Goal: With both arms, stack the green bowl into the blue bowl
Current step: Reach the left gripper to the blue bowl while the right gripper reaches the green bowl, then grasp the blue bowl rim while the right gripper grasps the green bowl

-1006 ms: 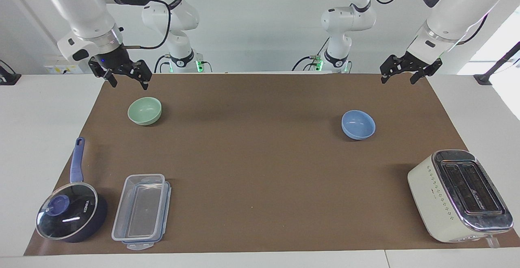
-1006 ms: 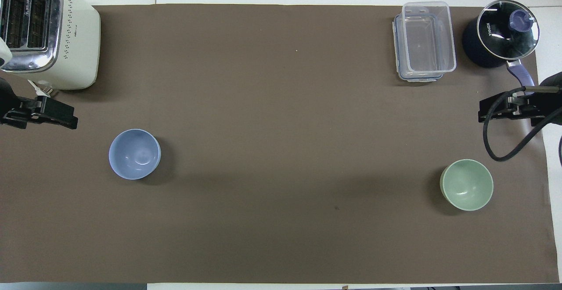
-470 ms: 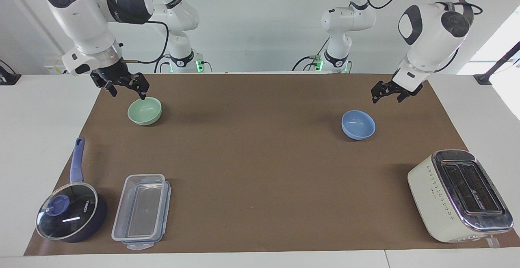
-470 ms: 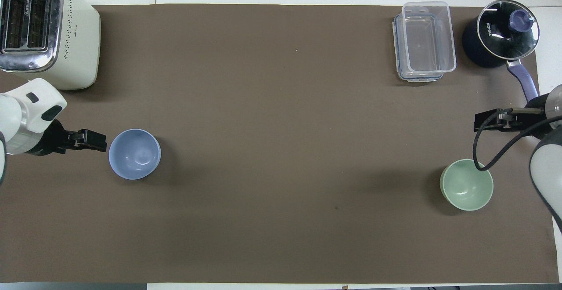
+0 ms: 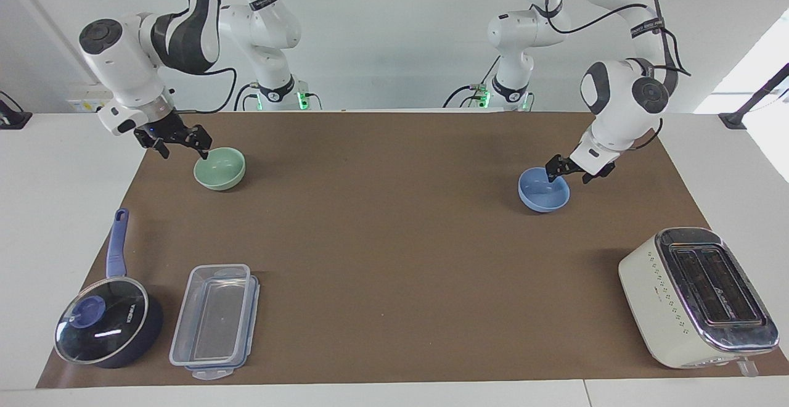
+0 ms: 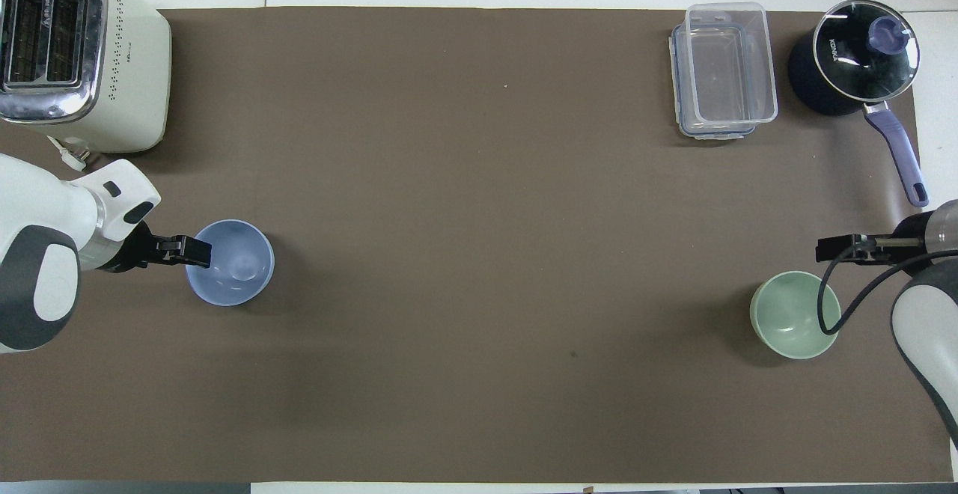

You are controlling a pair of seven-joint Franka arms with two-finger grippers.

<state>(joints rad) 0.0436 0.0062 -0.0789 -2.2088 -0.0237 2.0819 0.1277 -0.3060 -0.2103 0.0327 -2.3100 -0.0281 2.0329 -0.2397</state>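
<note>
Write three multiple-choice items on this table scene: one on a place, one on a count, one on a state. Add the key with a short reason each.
1. Where does the left gripper stand?
A. at the rim of the blue bowl
B. over the toaster
C. over the saucepan

2. How many bowls lie on the brown mat?
A. one
B. two
C. three

3. What is the state of the green bowl?
A. nested in the blue bowl
B. tipped over
C. upright on the mat, apart from the blue bowl

Key: 1 A, one finger dips inside that bowl's rim. 2 B, only the green and the blue one show. 3 C, it sits at the right arm's end, the right gripper still well above its rim.
</note>
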